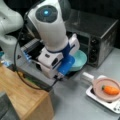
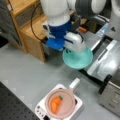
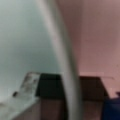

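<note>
Gripping teal bowl (image 2: 78, 59), gripper (image 2: 72, 47) aloft.

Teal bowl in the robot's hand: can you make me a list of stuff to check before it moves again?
1. Hand has the teal bowl: ok, the bowl hangs at the hand, off the table, in both front views.
2. Grip on the rim: ok, the wrist view shows the bowl's rim running down between the hand's parts.
3. Bowl empty: cannot tell, the arm hides its inside.
4. Carrot stays put: ok, it lies in the pink pan on the small white stove.
5. Toaster oven clear of the bowl: cannot tell, the bowl sits right at its front.
</note>
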Motion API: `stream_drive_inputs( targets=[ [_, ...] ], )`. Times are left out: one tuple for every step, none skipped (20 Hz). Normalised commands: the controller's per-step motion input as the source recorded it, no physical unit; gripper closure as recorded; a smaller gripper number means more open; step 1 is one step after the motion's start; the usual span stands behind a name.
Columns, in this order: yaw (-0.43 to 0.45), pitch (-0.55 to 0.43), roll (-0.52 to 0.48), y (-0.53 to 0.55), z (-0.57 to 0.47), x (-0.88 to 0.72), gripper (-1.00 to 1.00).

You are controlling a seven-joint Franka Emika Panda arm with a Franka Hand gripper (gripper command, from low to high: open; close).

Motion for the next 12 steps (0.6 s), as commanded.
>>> stream_drive_inputs(
  targets=[
    [-0.101,-0.283,0.073,0.12,-0.12,-0.29,1.0],
    [-0.101,-0.283,0.073,0.12,-0.12,-0.29,1.0],
    [-0.101,-0.283,0.073,0.12,-0.12,-0.29,1.0],
    [-0.101,-0.283,0.073,0.12,-0.12,-0.29,1.0],
    [-0.101,-0.283,0.073,0.12,-0.12,-0.29,1.0],
    [-0.101,-0.283,0.073,0.12,-0.12,-0.29,1.0],
    [-0.101,-0.283,0.073,0.12,-0.12,-0.29,1.0],
    [-0.101,-0.283,0.073,0.12,-0.12,-0.29,1.0],
    [-0.101,-0.283,0.073,0.12,-0.12,-0.29,1.0],
    [-0.101,-0.283,0.073,0.12,-0.12,-0.29,1.0],
    [-0.101,-0.283,0.073,0.12,-0.12,-0.29,1.0],
    [-0.101,-0.283,0.073,0.12,-0.12,-0.29,1.0]
  ],
)
